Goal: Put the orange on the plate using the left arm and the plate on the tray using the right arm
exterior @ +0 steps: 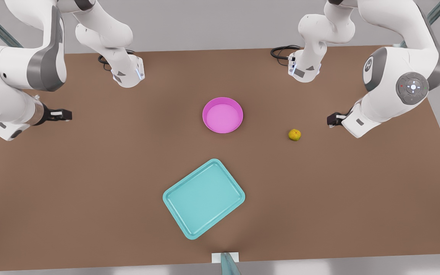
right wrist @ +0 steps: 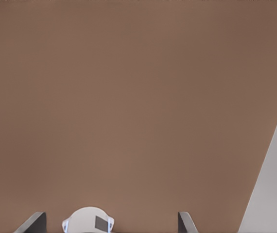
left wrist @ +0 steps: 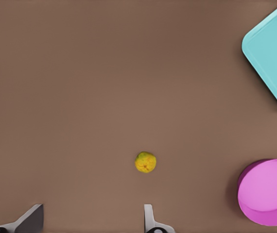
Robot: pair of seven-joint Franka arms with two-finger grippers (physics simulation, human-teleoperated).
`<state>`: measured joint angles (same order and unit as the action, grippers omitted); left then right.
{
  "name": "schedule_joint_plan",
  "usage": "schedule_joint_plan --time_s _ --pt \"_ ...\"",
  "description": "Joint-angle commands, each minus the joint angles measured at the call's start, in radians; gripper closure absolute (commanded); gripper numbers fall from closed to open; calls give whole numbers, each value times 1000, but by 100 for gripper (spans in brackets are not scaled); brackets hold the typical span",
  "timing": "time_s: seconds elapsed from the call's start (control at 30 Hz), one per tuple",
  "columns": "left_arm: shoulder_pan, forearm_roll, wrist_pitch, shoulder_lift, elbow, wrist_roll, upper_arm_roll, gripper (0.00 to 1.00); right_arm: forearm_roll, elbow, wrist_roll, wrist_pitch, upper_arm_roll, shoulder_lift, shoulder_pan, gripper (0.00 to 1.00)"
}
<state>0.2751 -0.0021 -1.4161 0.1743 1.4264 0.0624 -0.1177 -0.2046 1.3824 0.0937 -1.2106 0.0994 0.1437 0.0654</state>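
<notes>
We locate the orange [exterior: 295, 134] on the desk [exterior: 90, 183], just ahead of the left end effector [exterior: 330, 120], fingers apart; the right end effector [exterior: 67, 114], likewise apart, waits opposite.

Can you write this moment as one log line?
phase: start | orange: on table, free | plate: empty | tray: empty | left claw: open near orange | right claw: open, waiting

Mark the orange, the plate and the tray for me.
orange [exterior: 294, 134], front view, middle of the fruit
plate [exterior: 222, 100], front view, far rim
tray [exterior: 204, 198], front view, flat floor
</notes>
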Motion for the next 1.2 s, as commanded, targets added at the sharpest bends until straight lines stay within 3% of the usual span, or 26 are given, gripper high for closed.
schedule_joint_plan --time_s 0.0,0.07,0.17,0.33,1.17 --pt "-1 2 -15 1 -4 45 0 0 -1 0 40 -49 -1 -1 1 0" --pt "-2 -7 -26 14 46 56 1 0 -1 0 40 -49 -1 1 1 0" --pt "10 -12 -403 24 497 45 7 0 13 -6 40 -52 0 45 7 0" --pt "24 -12 -833 45 845 42 9 0 42 -25 41 -55 -1 51 10 0" --pt "95 -52 -943 174 882 42 32 0 56 -40 40 -69 -7 140 28 0"
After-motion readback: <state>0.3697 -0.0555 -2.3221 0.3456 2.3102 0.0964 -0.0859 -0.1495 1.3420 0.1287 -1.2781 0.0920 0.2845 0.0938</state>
